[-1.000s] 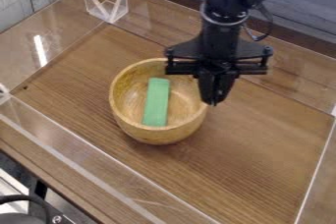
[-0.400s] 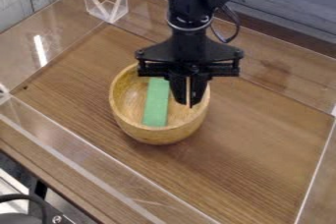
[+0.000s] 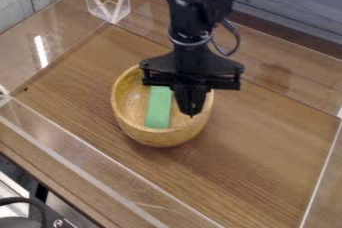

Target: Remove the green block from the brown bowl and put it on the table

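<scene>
A green block (image 3: 162, 107) lies flat inside the brown bowl (image 3: 134, 124) at the table's (image 3: 254, 167) centre; the pincer (image 3: 191, 105), pressed together, hangs at its 3 o'clock side. Likely light, rigid, smooth: best pinched across its narrow width.

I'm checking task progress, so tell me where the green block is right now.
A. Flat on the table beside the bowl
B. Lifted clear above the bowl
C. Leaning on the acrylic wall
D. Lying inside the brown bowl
D. The green block lies inside the brown bowl, with the gripper lowered into the bowl right beside it.
</scene>
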Available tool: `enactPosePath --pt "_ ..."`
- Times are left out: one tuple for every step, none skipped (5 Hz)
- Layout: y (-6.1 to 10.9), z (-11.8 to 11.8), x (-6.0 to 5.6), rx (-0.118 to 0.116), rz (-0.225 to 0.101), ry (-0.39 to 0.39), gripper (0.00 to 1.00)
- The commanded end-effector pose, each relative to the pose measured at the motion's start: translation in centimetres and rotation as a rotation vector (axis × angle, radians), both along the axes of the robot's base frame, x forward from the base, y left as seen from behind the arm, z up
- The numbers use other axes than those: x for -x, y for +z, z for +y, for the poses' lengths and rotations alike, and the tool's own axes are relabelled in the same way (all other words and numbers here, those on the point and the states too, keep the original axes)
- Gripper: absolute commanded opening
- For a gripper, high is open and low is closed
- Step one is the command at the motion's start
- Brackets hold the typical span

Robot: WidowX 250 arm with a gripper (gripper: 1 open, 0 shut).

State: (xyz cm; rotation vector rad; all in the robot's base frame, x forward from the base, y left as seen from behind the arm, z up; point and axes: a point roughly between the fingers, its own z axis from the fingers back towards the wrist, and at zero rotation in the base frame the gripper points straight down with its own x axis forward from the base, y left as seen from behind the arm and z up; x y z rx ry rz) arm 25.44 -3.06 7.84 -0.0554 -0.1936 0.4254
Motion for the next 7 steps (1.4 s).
enactPosePath --pt "0.3 -1.4 -1.2 -0.003 -0.050 -0.100 0.00" --pt "1.1 -1.8 -1.5 -0.012 -0.057 -0.076 0.00" --pt "1.9 -1.8 -1.5 -0.020 -0.059 -0.041 0.00" --pt "2.0 -1.9 -1.8 -0.019 -0.065 -0.122 0.00" --pt "1.7 -1.6 -1.9 -0.022 -0.068 -0.194 1.00" --pt "2.3 0.3 -1.9 -0.030 -0.068 -0.183 1.00" --pt "2.8 2.7 -1.9 -0.040 -0.074 -0.166 1.00"
